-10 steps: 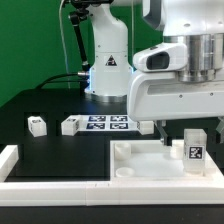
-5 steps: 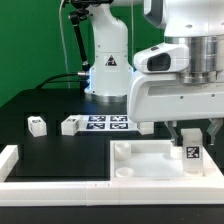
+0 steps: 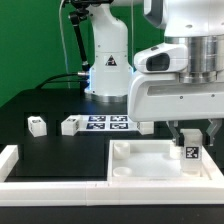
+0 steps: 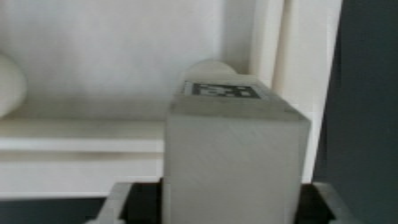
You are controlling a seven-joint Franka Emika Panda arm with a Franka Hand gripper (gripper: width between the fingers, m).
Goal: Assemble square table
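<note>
The square table's white panel [image 3: 150,166] lies at the exterior view's right, with raised corner sockets [image 3: 123,150]. My gripper [image 3: 194,143] is over the panel's right part, shut on a white tagged leg [image 3: 193,153]. It holds the leg upright, with the leg's lower end at the panel surface. In the wrist view the leg [image 4: 235,150] fills the space between my fingers [image 4: 128,203], with the panel [image 4: 89,60] behind it. Two more legs [image 3: 37,125] [image 3: 71,125] lie on the black table at the left.
The marker board [image 3: 108,122] lies flat beside the loose legs. A white border rail [image 3: 12,162] runs along the table's left and front edges. The arm's base [image 3: 107,65] stands at the back.
My fingers have closed on the leg during the last half second. The leg and the panel have shifted slightly to the left.
</note>
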